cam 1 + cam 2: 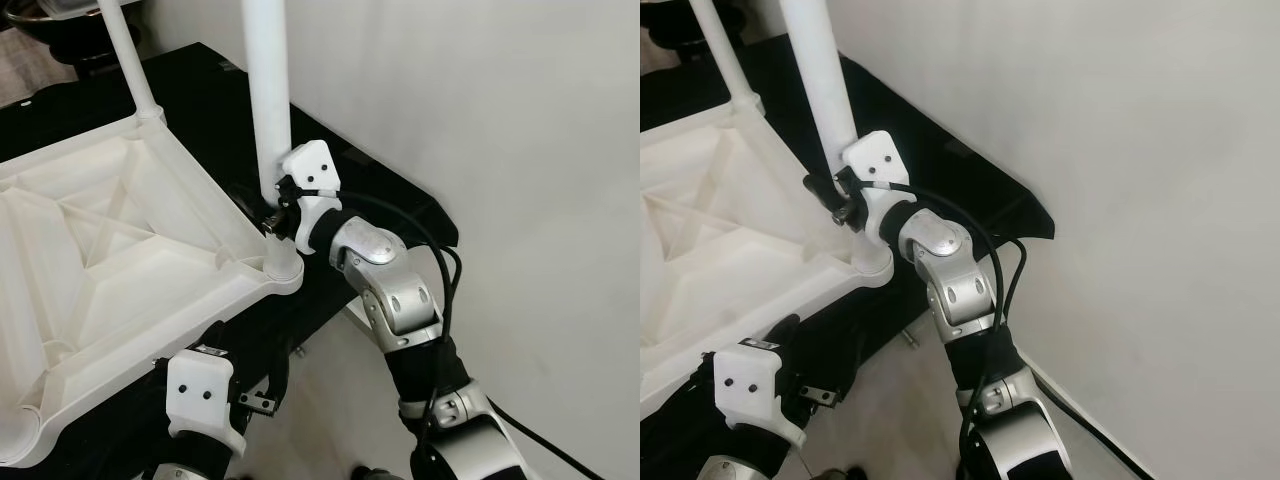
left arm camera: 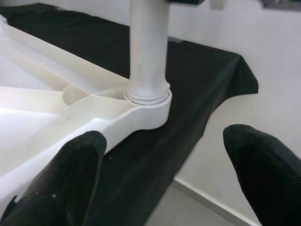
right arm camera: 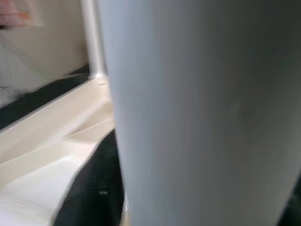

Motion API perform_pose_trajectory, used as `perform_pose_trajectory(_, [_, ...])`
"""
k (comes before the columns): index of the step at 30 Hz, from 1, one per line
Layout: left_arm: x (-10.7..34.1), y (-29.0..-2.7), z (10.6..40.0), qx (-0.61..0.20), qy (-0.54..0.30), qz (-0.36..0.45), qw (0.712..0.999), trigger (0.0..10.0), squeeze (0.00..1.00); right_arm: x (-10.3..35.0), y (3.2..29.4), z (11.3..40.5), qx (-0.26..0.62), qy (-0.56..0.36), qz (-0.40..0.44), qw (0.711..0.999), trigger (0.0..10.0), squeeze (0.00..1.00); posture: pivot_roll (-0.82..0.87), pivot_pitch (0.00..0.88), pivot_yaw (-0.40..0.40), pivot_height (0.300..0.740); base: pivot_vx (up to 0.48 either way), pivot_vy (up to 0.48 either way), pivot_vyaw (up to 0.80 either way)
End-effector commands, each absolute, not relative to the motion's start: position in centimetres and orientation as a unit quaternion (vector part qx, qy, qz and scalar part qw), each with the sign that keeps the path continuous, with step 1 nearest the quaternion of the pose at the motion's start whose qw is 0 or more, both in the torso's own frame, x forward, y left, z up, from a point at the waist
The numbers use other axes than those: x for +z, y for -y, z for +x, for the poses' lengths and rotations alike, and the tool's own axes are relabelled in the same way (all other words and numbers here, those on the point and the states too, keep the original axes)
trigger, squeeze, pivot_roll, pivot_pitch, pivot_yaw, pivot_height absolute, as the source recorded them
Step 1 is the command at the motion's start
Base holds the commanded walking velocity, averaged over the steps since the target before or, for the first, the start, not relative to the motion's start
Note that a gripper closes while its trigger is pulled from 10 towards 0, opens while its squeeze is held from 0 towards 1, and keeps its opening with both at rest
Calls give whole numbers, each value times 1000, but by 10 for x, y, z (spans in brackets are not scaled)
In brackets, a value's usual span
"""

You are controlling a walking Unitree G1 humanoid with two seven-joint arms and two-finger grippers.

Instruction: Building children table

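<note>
Tabletop (image 1: 120,250): we've got it upside down on the black cloth (image 1: 390,190), white ribs facing up, filling the head view from 9 o'clock to centre.
Near leg (image 1: 268,80): upright, seated in the corner socket (image 1: 281,268), rising out of view at 12 o'clock.
Far leg (image 1: 128,55): thinner in view, standing in the far corner at 11 o'clock.
Right gripper (image 1: 272,205): we're clamped on the near leg just above the socket, black fingers closed round the tube.
Left gripper (image 2: 169,174): low at 7 o'clock in the head view, holding nothing, fingers (image 2: 70,174) spread wide, aimed at the socket.
Wall (image 1: 520,150): plain white, from 1 to 5 o'clock.
</note>
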State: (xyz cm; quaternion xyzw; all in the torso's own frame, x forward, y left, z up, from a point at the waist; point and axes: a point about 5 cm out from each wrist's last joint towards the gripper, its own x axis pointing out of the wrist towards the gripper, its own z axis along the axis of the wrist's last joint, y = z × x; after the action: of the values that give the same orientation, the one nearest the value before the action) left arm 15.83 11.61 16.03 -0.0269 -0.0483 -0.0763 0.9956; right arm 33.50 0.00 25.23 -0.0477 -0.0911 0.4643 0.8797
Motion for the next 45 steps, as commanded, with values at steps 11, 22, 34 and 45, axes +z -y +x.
perform_pose_trajectory(11, [157, -115, 154, -71, 38, -24, 996, 10000, 0, 289, 6, 332, 715, 141, -137, 670, 10000, 0, 63, 253, -42, 740, 0, 0, 0])
perform_pose_trajectory(22, [158, -115, 148, -67, 33, -21, 997, 10000, 0, 286, 8, 346, 773, 84, -138, 614, 0, 0, 90, 265, -41, 740, 0, 0, 0])
perform_pose_trajectory(34, [157, -114, 149, -69, 31, -21, 997, 10000, 0, 285, 15, 357, 738, 103, -144, 651, 0, 0, 79, 255, -44, 740, 0, 0, 0])
perform_pose_trajectory(45, [157, -115, 150, -68, 34, -23, 997, 10000, 0, 247, 19, 365, 336, 56, 34, 940, 0, 0, 47, 266, -57, 740, 0, 0, 0])
